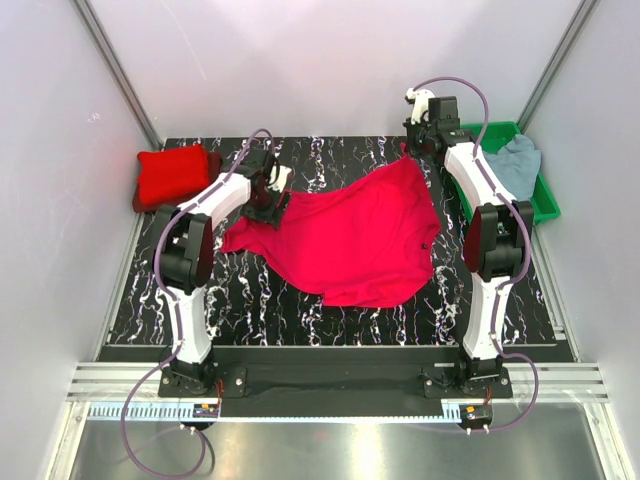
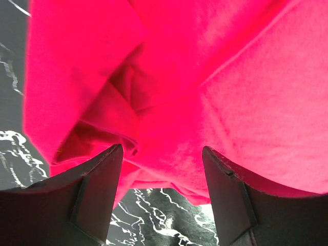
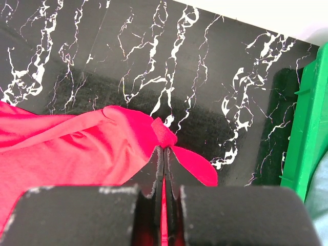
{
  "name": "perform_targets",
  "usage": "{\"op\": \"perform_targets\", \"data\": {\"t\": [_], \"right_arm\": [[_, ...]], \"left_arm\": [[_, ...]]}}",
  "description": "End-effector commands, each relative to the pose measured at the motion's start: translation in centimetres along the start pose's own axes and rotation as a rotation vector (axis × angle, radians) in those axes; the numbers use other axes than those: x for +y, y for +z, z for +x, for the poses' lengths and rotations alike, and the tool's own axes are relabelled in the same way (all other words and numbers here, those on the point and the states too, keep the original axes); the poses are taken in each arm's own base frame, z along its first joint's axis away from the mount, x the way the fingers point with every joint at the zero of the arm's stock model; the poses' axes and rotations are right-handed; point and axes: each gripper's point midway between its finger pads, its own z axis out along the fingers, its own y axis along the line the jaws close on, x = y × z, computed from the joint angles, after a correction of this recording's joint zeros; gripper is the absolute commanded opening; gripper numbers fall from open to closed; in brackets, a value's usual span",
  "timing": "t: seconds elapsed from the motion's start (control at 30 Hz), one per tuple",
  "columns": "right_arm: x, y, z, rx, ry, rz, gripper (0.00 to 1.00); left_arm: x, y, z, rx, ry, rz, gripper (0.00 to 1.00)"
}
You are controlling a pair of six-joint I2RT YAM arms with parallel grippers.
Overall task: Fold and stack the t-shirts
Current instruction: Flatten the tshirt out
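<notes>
One folded red shirt point(image 1: 172, 175) lies on a folded dark red one at the far left corner of the counter point(image 1: 250, 300) — those two look done. A big red t-shirt point(image 1: 350, 240) lies in the middle of the counter, spread open and wrinkly, not folded yet. A grey-blue shirt point(image 1: 515, 160) sits in a heap in the green tray point(image 1: 548, 205) at the far right, so it looks like it waits for its turn.

The right end effector point(image 3: 164, 154) is squeezed tight on a little corner of the red t-shirt, at the shirt's far right side, near the tray. The corner pokes up between its fingers. The left end effector point(image 2: 163, 151) is at the left side of the same shirt. Its fingers stand apart, with a bunch of red cloth at the gap — I see no squeeze on it, so I think it has no hold of the cloth.

I think the job is about halfway done. Two shirts are folded and one is in hand. Folding the big shirt, folding the grey-blue shirt and adding both to the stack are all left to do
</notes>
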Motion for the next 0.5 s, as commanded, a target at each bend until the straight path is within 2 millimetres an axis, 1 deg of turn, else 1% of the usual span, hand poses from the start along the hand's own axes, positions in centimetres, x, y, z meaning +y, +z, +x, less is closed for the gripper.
{"op": "perform_targets", "data": {"t": [0.0, 0.13, 0.23, 0.27, 0.37, 0.4, 0.47], "right_arm": [[0.8, -2.7, -3.9, -0.105, -0.025, -0.009, 0.00], [0.9, -2.6, -3.9, -0.105, -0.023, -0.012, 0.00], [0.9, -2.6, -3.7, -0.100, -0.022, -0.011, 0.00], [0.9, -2.6, -3.7, -0.100, -0.025, -0.009, 0.00], [0.8, -2.8, -3.7, -0.101, -0.028, -0.003, 0.00], [0.8, -2.8, -3.5, -0.098, -0.032, -0.003, 0.00], [0.6, -2.7, -3.4, -0.097, -0.038, 0.005, 0.00]], "left_arm": [[0.7, -1.2, -2.5, -0.080, -0.018, -0.011, 0.68], [1.6, -0.6, -2.6, -0.094, -0.019, -0.043, 0.66], [2.0, 0.4, -2.2, -0.067, -0.028, -0.041, 0.59], [2.0, 0.9, -2.1, -0.056, -0.034, -0.029, 0.55], [1.7, 1.4, -2.2, -0.053, -0.037, -0.004, 0.46], [1.6, 1.5, -2.2, -0.052, -0.039, -0.001, 0.37], [1.5, 1.4, -2.4, -0.053, -0.041, 0.010, 0.24]]}}
